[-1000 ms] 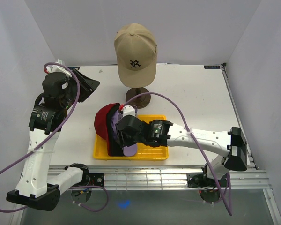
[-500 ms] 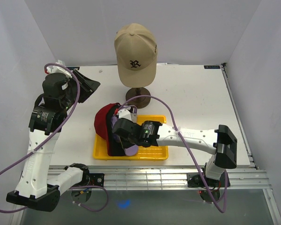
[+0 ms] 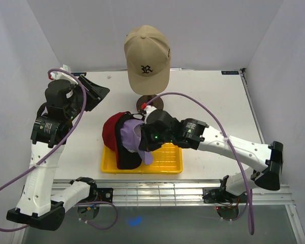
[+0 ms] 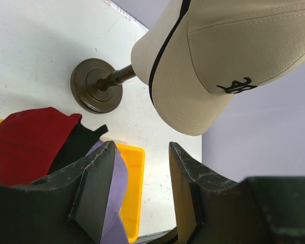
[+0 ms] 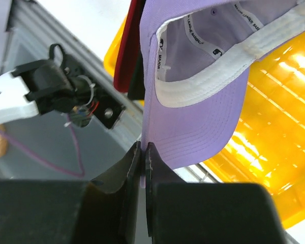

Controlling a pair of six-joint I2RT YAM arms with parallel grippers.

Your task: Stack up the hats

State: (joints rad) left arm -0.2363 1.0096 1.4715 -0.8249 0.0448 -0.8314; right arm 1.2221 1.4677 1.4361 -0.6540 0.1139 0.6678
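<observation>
Right wrist view, right jaws clamped on lavender hat (image 5: 193, 127) brim edge over yellow tray (image 5: 274, 168), left jaws parted, raised.

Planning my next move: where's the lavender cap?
Top view, left of centre: lavender cap over the left end of the yellow tray, beside the black cap, brim pinched in the right tool.

Four caps in all: one tan cap (image 3: 147, 53) at the twelve o'clock edge of the bench (image 3: 213, 96), plus one red cap (image 3: 110, 134), one black cap (image 3: 126, 161) and one lavender cap (image 3: 129, 134) bunched at the nine o'clock end of the single yellow tray (image 3: 169, 160). One brown stand (image 4: 86, 96) sits under the tan cap. Two arms, the left arm (image 3: 44, 147) and the right arm (image 3: 239, 147), each carry one pair of jaws.
</observation>
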